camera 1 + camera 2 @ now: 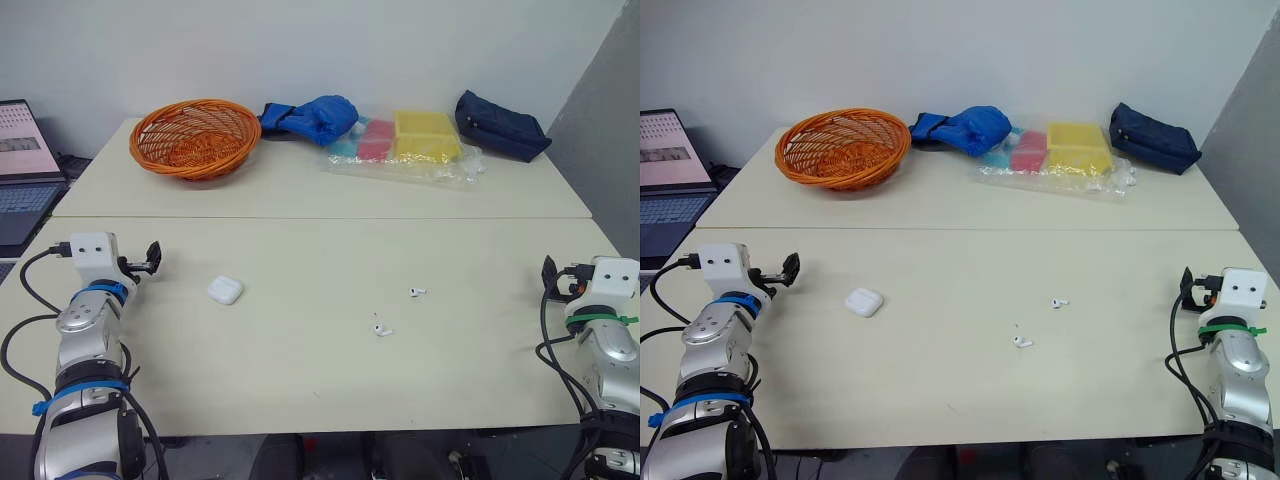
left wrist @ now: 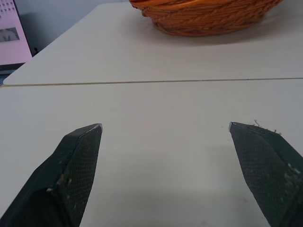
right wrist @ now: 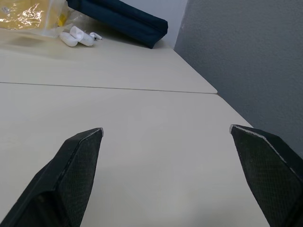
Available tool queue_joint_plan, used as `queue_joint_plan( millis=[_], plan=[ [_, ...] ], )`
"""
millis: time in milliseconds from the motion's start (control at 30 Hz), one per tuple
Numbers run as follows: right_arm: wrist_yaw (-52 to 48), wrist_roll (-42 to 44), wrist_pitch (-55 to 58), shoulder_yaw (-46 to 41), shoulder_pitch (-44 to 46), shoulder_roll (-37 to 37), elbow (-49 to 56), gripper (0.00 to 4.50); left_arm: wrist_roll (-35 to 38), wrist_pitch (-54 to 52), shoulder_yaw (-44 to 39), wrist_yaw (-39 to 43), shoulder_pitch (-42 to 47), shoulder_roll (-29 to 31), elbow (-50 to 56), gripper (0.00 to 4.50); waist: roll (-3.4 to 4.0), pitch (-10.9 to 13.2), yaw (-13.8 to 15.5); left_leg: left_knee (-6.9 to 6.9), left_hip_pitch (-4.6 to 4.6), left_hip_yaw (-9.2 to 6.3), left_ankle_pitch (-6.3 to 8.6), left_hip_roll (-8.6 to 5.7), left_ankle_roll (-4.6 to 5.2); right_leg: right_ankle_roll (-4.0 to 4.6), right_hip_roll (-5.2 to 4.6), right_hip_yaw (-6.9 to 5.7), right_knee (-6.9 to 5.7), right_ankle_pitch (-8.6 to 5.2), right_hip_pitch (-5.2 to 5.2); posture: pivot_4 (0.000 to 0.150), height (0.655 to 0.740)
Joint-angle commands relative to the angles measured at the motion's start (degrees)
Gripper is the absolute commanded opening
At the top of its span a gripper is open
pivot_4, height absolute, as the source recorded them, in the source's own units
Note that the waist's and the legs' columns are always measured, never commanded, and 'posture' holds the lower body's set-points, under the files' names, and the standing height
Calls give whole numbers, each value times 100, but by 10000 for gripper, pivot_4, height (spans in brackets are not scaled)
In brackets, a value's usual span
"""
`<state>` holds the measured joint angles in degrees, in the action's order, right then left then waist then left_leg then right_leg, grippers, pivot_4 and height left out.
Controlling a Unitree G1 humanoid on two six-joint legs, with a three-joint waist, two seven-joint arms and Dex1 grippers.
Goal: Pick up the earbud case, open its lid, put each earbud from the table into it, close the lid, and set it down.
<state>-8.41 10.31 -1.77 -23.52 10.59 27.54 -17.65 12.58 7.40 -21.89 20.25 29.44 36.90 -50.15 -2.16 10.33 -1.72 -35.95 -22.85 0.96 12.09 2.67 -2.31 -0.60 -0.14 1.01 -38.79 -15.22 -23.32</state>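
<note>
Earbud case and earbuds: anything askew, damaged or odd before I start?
Nothing stands out. The earbud case lies shut on the table; the near earbud and far earbud lie loose and apart to its right. The left gripper and right gripper are empty, jaws open.

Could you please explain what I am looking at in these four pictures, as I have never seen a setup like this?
It is a humanoid robot with two arms, each ending in a black two-fingered gripper. Two pictures come from its head cameras, looking down over the table; two come from wrist cameras, looking forward along each gripper. The left gripper and right gripper are open and hold nothing. On the table lie a white earbud case, a near earbud and a far earbud. Behind stand an orange basket and a dark pouch.
</note>
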Motion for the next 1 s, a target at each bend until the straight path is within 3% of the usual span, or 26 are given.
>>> queue_joint_plan(
  millis=[33,367,733,900,1000],
  plan=[
    [31,42,-101,-161,87,135,115,45000,71,115,-106,70,94,149,-17,44857,0,0,0,0,0,0,0,0,0,0,0,0,0,0,0,1500,7400],
    [-40,36,-105,-111,122,116,54,45000,170,109,-131,366,-4,168,229,44857,0,0,0,0,0,0,0,0,0,0,0,-1,0,0,0,1500,7400],
    [-255,25,-112,1,393,183,-83,45000,1131,-1429,-224,1807,-843,501,2463,44857,1,0,-11,1,0,-3,0,5,0,1,-1,5,0,0,0,1500,7400],
    [-1460,362,142,549,1106,282,-44,45000,2019,-3016,-142,2582,-1859,864,4484,44857,7,4,-119,1,6,15,0,20,0,1,-13,20,-6,0,-4,1500,7400],
    [-2940,956,918,1254,1631,311,441,45000,2219,-3541,-8,2900,-2388,999,5325,44857,10,5,-151,-1,8,9,0,15,1,2,-4,20,-9,0,-4,1500,7400]
  ],
)
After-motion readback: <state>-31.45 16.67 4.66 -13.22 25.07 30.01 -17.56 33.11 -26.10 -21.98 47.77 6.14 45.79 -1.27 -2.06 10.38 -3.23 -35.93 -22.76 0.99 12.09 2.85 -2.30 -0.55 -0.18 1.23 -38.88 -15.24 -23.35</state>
